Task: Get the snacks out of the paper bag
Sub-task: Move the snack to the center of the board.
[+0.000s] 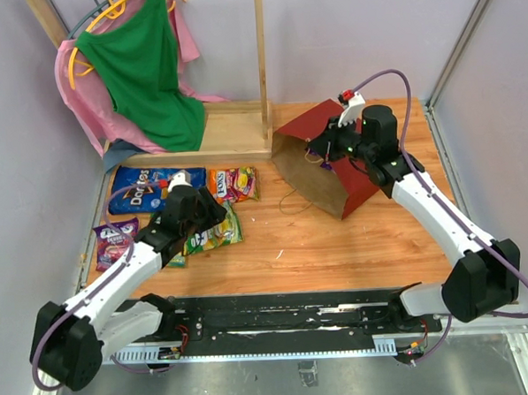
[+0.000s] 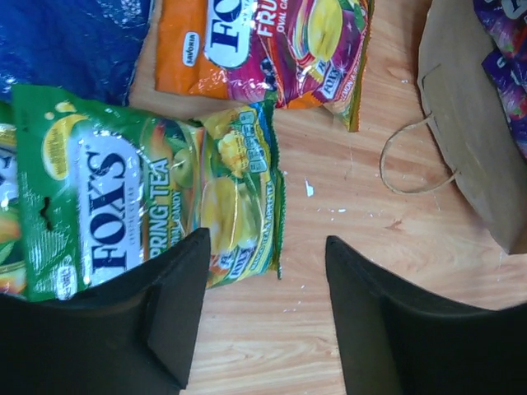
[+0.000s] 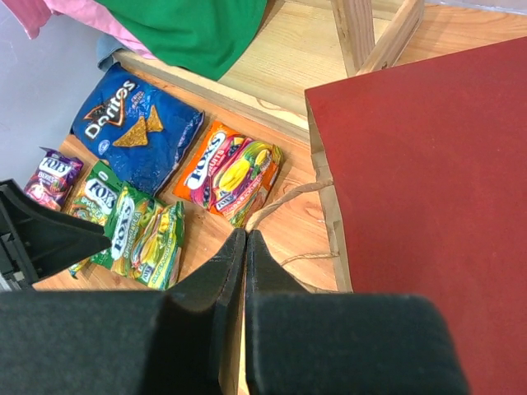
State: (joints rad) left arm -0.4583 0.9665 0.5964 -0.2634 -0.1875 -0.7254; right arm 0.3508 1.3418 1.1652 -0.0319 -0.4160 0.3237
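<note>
The dark red paper bag [image 1: 309, 129] lies on its side at the back right, its brown mouth facing left. My right gripper [image 1: 323, 150] is shut on the bag's cord handle; in the right wrist view its fingers [image 3: 245, 234] pinch the cord out from the paper edge. Out on the table lie the blue Doritos bag [image 1: 144, 188], an orange packet [image 1: 232, 183], yellow-green packets [image 1: 214, 231] and a purple packet [image 1: 116, 241]. My left gripper [image 2: 265, 240] is open and empty over the yellow-green packet [image 2: 148, 193]. Purple packets [image 2: 504, 58] show inside the bag.
A wooden rack base [image 1: 234, 128] with an upright post [image 1: 261, 56] stands at the back, with green and pink clothes [image 1: 142, 62] hanging at the back left. A cord handle [image 1: 292, 200] trails on the table in front of the bag's mouth. Walls close both sides.
</note>
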